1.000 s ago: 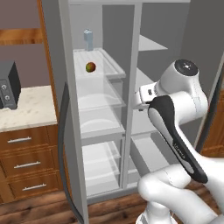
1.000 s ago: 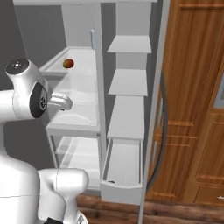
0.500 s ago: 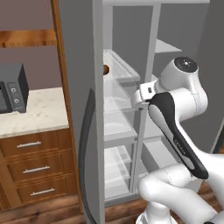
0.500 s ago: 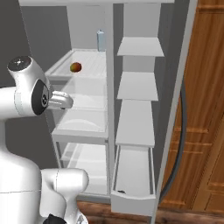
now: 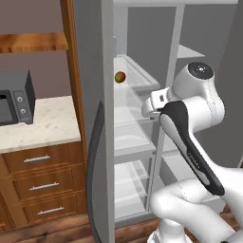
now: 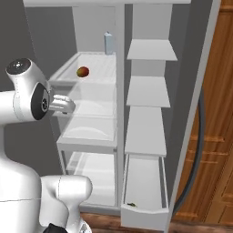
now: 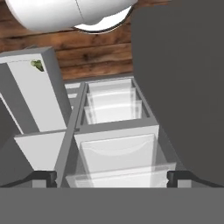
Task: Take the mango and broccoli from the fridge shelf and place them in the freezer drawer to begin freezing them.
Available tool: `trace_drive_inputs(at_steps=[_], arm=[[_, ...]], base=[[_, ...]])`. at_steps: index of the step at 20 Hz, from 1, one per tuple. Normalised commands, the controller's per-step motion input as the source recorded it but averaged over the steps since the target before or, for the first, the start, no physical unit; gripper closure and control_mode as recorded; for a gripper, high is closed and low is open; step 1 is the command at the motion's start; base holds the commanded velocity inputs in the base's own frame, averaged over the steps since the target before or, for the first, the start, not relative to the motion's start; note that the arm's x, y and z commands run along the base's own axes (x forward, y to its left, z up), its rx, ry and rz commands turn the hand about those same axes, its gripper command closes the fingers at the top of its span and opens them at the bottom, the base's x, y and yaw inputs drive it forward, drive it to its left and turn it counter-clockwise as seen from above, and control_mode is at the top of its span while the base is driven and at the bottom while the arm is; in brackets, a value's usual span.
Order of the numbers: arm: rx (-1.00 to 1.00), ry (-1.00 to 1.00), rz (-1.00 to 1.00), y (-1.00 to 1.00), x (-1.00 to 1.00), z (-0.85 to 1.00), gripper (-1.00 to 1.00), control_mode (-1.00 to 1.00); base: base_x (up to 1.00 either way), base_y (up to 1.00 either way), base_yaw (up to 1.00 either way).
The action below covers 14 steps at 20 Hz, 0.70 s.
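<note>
- Hand view: fingers (image 7: 112,176) spread wide, nothing between them, looking down the fridge front. I'm holding nothing.
- Mango (image 6: 83,72) sits on the fridge shelf (image 6: 102,68), high and well apart from the hand. A long upward reach could clip the shelf rim or the clear bins (image 6: 91,132) below it.
- Mango is smooth and round. An off-centre pinch could squirt it back along the shelf.
- Bottle (image 6: 108,43) stands behind it. Overshoot could knock it over.
- Broccoli (image 6: 132,205) already lies in the freezer drawer (image 6: 143,214), front left corner. Dropping the mango there could hit it.
- Left base view: fridge door (image 5: 92,118) hides part of the shelf, so I'd trust the right base view.
</note>
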Motion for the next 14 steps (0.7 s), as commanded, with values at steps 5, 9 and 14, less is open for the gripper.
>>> trace_drive_inputs(at_steps=[5,9,14], arm=[[0.00,0.00,0.00,0.00,0.00,0.00,-1.00,1.00],[0.00,-0.03,0.00,0.00,0.26,0.23,-1.00,-1.00],[0.00,-0.10,0.00,0.00,0.67,0.82,-1.00,-1.00]], base=[[0.32,0.00,0.00],[0.20,0.00,0.00],[0.00,0.00,0.00]])
